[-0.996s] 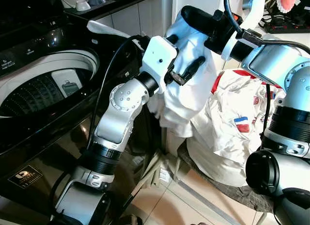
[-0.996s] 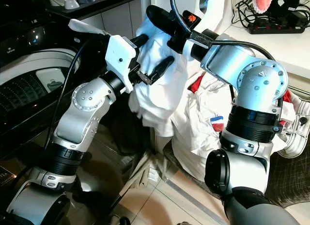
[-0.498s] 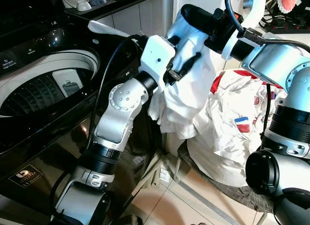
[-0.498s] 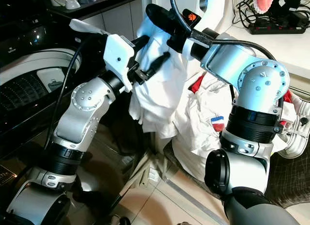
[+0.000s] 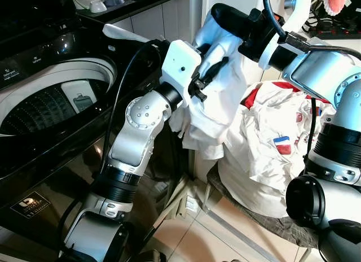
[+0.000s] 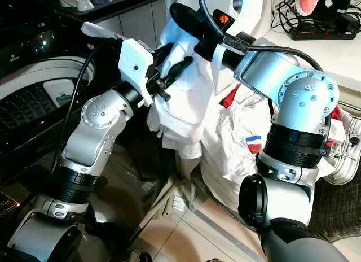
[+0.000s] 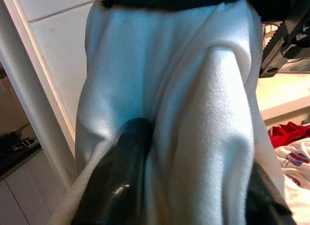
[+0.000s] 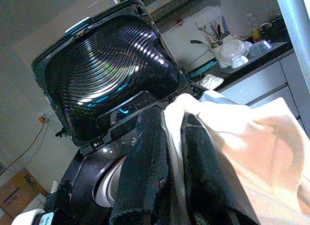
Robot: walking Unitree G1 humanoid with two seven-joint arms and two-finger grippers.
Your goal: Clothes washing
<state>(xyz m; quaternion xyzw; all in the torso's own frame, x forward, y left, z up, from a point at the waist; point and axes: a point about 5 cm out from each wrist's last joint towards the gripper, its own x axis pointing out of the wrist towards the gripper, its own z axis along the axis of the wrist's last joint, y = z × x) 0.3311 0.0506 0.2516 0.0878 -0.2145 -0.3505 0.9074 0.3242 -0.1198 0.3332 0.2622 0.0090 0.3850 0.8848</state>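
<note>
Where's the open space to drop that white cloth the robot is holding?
The washer drum is open, ringed by its black rim. Crowded: the clothes pile on the right, and between the left gripper and right gripper, only the right one gripping the white garment.

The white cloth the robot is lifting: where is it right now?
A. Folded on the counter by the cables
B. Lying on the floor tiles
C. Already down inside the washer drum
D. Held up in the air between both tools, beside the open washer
D: the white cloth hangs in the air, pinched by the right tool and between the left tool's open fingers, beside the open washer and above the laundry pile.
</note>
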